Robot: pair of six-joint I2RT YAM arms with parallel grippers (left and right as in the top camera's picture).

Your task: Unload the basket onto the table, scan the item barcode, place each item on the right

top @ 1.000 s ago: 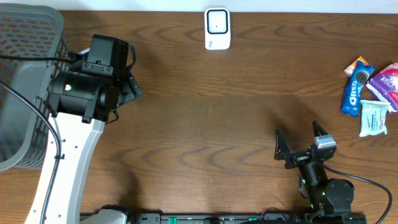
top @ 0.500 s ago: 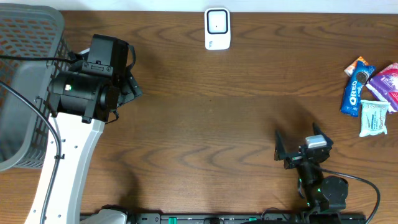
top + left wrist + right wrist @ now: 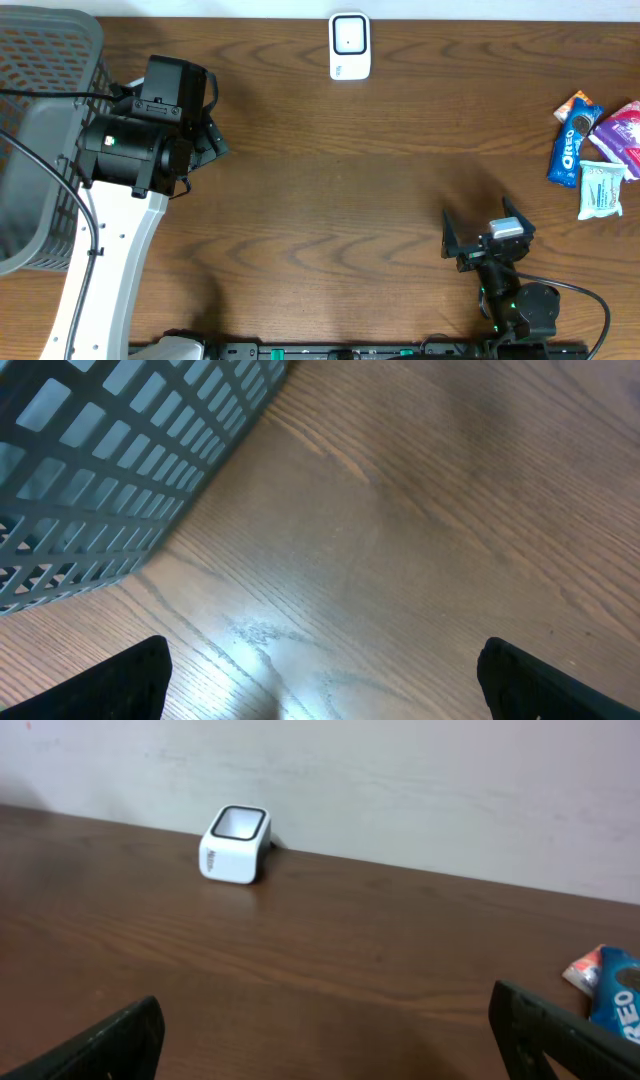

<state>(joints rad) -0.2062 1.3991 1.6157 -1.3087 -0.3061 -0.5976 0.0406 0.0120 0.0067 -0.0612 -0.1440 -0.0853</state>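
Basket (image 3: 45,45) runs off the left edge (overhead); scanner (image 3: 350,46) lettering too small.

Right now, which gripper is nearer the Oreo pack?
Right. The right gripper sits below-left of the Oreo pack overhead; the left gripper is far off, by the basket.

Left arm (image 3: 105,260): white link, black motor housing, cables. Right arm (image 3: 520,300): black, black fingers (image 3: 449,231).
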